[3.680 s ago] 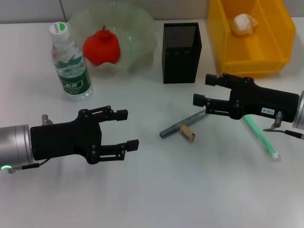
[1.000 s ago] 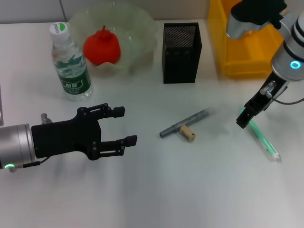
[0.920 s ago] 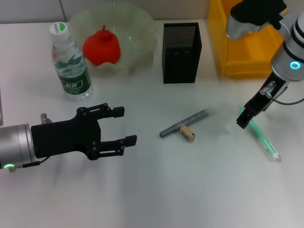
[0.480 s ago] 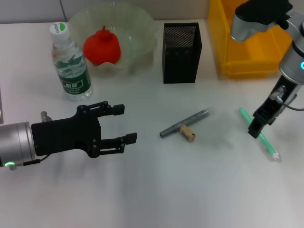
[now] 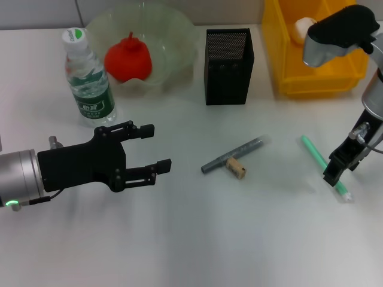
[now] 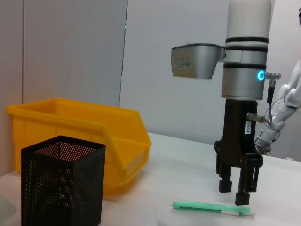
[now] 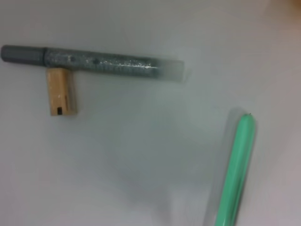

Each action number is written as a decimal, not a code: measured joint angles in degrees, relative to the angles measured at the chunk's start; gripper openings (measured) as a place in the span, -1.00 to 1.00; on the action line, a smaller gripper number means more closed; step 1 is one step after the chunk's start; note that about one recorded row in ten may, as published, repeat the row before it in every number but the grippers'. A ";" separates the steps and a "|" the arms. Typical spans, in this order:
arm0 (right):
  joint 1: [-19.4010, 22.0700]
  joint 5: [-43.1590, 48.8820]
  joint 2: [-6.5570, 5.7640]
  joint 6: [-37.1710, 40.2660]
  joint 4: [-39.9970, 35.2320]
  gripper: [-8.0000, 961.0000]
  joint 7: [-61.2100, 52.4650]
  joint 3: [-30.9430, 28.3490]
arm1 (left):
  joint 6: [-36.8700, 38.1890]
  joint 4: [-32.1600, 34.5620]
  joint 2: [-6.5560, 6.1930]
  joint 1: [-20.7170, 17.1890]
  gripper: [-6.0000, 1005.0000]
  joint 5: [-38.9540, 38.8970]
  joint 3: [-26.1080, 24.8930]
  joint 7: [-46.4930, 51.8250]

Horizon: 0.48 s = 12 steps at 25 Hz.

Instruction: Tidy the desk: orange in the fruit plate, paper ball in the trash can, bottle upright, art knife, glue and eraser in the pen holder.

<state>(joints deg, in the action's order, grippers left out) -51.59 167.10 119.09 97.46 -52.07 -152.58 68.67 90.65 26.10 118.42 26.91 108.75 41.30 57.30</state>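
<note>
We are working the pen-holder step: our right gripper, pointing down with fingers slightly spread and empty, is hanging over the green stick lying right of the black mesh pen holder. Our left gripper is hovering spread and idle. Next, we judge, the fingers must straddle the stick and pinch.

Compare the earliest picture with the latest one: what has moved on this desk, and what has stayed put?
The right hand swung from hovering level by the grey stick to pointing straight down over the green stick's near end, holding nothing. The left hand barely shifted, open. The green stick, grey stick, eraser, bottle, orange and paper ball stayed put.
</note>
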 joint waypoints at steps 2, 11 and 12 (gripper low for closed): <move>0.61 -0.15 0.07 -0.49 0.00 0.13 -0.04 -0.11 | -0.29 0.00 -0.01 0.03 0.59 -0.02 0.00 0.00; 2.85 -1.30 0.41 -3.78 -0.10 -0.06 -0.04 0.51 | -1.00 0.00 -0.11 0.32 0.59 -0.43 0.00 0.00; 2.85 -1.30 0.41 -3.78 -0.10 -0.06 -0.04 0.51 | -1.00 0.00 -0.11 0.32 0.59 -0.43 0.00 0.00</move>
<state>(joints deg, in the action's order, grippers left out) -48.74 165.79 119.50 93.68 -52.17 -152.62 69.18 89.65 26.10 118.31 27.22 108.32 41.31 57.30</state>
